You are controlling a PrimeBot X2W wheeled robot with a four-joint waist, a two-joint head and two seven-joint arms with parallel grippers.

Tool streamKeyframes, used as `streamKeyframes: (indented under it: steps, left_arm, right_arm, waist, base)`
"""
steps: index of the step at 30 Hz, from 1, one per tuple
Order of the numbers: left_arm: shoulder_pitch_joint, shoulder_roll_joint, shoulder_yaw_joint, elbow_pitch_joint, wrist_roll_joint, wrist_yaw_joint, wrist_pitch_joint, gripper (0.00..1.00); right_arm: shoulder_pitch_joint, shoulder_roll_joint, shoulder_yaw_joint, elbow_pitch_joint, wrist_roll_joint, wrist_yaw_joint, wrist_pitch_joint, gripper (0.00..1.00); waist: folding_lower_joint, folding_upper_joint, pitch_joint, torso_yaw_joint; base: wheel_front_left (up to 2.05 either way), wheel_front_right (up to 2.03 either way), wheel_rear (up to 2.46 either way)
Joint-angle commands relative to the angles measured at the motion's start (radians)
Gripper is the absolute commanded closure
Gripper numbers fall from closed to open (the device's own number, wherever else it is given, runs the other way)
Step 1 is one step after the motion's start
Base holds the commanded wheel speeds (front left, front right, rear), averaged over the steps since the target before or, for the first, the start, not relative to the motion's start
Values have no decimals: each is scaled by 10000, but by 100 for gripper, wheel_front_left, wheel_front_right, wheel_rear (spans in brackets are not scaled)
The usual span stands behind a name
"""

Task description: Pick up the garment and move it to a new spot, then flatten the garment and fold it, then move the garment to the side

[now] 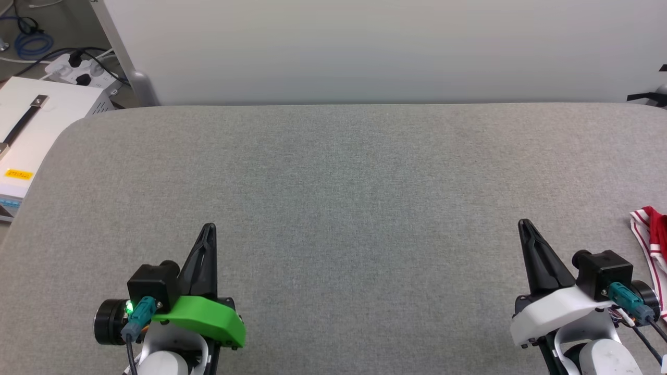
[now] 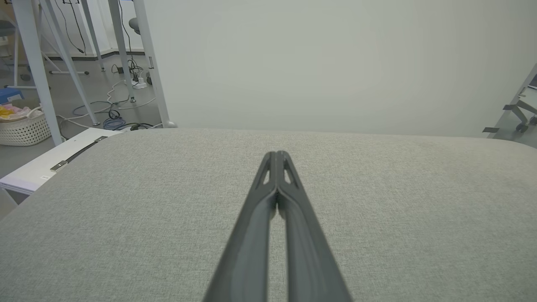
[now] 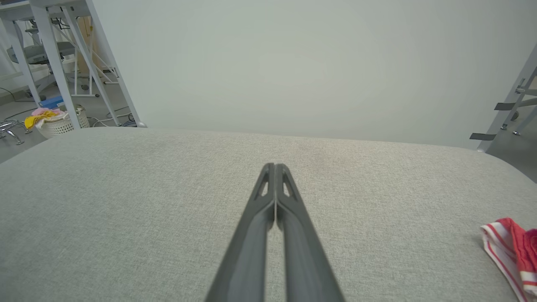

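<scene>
Head view: garment [image 1: 650, 240] lies bunched at the frame's right edge on the grey pad [image 1: 333, 208], beside the right gripper [image 1: 523, 224] but apart from it.
Grippers: right and left gripper [image 1: 208, 227] both pressed together, holding nothing.
Handling: probably light, soft and limp; it should sag and drag when lifted.
Hold: the striped trim [image 1: 638, 227] nearest the right gripper looks easiest to pinch; the rest is cut off.

The red-and-white striped garment [image 1: 649, 245] lies at the right edge of the grey fabric bench [image 1: 333, 208], just right of the right claw [image 1: 523, 225]. The left claw [image 1: 209, 227] is well apart, near-left, and a pale wall panel [image 1: 365, 52] stands behind.
</scene>
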Motion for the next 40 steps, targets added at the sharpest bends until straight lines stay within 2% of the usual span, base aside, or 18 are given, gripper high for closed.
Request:
streamKeyframes:
  steps: [1,40]
  left_arm:
    - [181,-55,36,-55,149,89,75,100]
    - [302,-118,188,-437,951,482,862,100]
  right_arm:
    - [109,18,-38,-85,-143,-3,50,100]
    - [306,180,-268,-382,-886,-4,703,100]
  waist:
    - [0,0,-9,-3]
    - [0,0,-255,-82]
  base:
    - [0,0,0]
    - [0,0,0]
